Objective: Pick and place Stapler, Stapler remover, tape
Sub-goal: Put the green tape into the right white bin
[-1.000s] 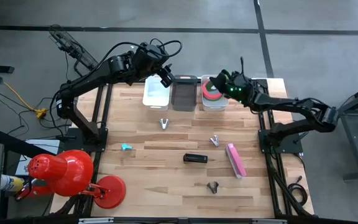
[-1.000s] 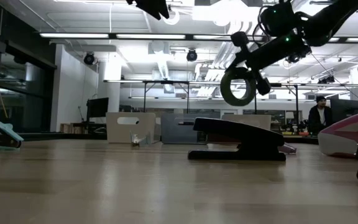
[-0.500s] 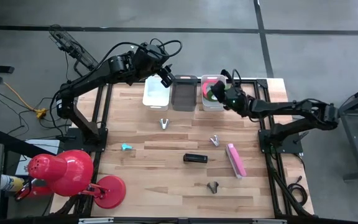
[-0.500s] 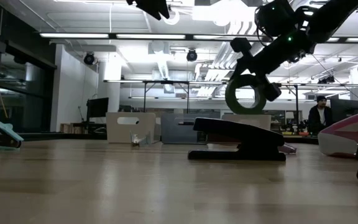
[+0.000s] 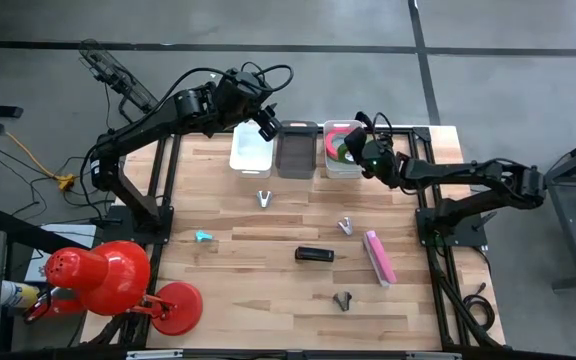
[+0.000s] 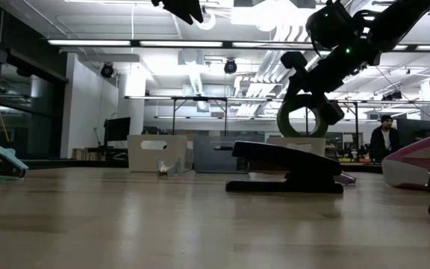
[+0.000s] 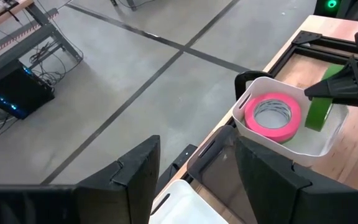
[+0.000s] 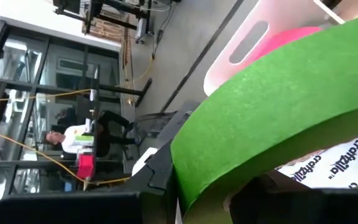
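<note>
Wooden table, three bins along its far edge: the right gripper [image 5: 360, 152], clamped on a green tape [image 5: 346, 147], holds it over the right-hand bin [image 5: 329, 165], where pink tape [image 7: 273, 116] lies, probably for release. Left gripper [image 5: 265, 125] waits half-spread over the left-hand bin [image 5: 250, 160].

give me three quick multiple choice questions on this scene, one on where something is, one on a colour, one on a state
1. Where is the pink tape roll?
A. In the white bin at the table's back edge
B. Beside the black stapler
C. In the left end effector

2. What colour is the tape roll carried by the right end effector?
A. Pink
B. Green
C. Black

3. What state is the black stapler in?
A. Held in the air
B. Inside the dark bin
C. Lying on the table, not gripped

Answers: 1 A, the left wrist view shows it lying inside that bin. 2 B, the right wrist view shows a green roll in its grip. 3 C, the high view shows it alone mid-table, both arms far off.
</note>
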Controlling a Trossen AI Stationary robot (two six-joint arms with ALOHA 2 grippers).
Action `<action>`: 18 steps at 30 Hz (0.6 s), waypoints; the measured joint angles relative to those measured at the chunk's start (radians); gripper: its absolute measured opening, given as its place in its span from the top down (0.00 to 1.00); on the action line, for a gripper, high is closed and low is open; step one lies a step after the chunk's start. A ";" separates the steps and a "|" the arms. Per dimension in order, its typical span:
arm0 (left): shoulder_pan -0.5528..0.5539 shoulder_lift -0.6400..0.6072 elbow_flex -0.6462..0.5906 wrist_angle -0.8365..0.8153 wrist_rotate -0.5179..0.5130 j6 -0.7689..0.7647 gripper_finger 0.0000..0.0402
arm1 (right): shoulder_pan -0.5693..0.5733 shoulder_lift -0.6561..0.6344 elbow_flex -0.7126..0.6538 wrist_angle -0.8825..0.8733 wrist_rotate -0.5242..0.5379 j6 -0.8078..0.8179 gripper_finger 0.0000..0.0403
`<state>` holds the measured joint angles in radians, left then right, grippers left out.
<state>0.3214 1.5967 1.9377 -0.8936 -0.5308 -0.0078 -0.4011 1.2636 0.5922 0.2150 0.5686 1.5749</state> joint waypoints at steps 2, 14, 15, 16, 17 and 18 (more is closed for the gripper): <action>0.000 0.000 0.000 0.000 0.000 0.000 0.50 | 0.001 0.005 0.000 0.003 0.012 0.016 0.79; 0.000 0.000 0.000 0.008 -0.003 0.000 0.50 | 0.004 0.163 0.000 0.179 -0.006 0.062 0.79; 0.000 0.000 0.000 0.008 -0.003 0.000 0.50 | 0.004 0.163 0.000 0.179 -0.003 0.065 0.79; 0.000 0.000 0.000 0.008 -0.003 0.000 0.50 | 0.004 0.163 0.000 0.178 0.000 0.066 0.79; 0.000 0.000 0.000 0.008 -0.003 0.000 0.50 | 0.004 0.164 0.000 0.176 0.001 0.066 0.79; 0.000 0.000 0.000 0.008 -0.003 0.000 0.50 | 0.004 0.164 0.000 0.175 0.001 0.067 0.79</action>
<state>0.3211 1.5970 1.9377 -0.8852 -0.5339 -0.0082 -0.3973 1.4277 0.5926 0.3897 0.5694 1.6417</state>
